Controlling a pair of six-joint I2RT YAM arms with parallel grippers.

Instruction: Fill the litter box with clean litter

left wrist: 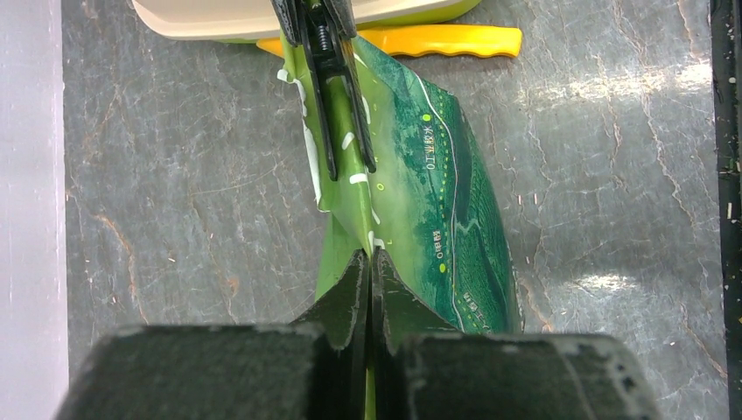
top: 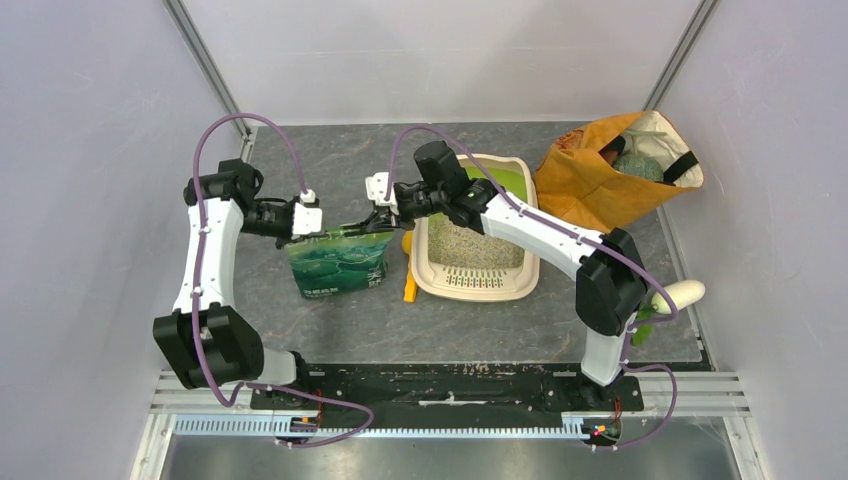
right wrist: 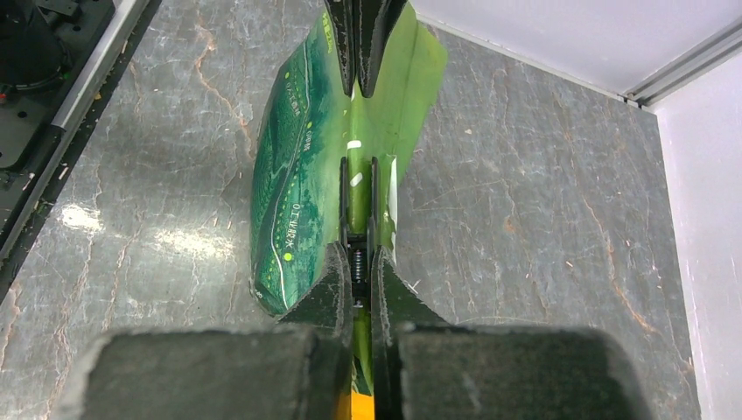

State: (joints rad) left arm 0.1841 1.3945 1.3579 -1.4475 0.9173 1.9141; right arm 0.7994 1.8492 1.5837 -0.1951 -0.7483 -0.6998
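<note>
Two end effectors meet on one thin edge: the top seam of the green bag (top: 335,262), standing on the surface (top: 300,330) just left of the litter box (top: 470,296) at the centre of the overhead view. The left end effector (left wrist: 368,258) is pressed together on the seam itself; the right end effector (right wrist: 354,255) is closed on a black clip (right wrist: 345,197) sitting on that seam. Some clean litter (top: 470,240) lies in the box. My worry: if the clip releases suddenly, the bag hangs from one pinch only, so it may slip or tip, and granules would spill on the surface — or on the yellow scoop (top: 409,285) beside the box — not inside.
</note>
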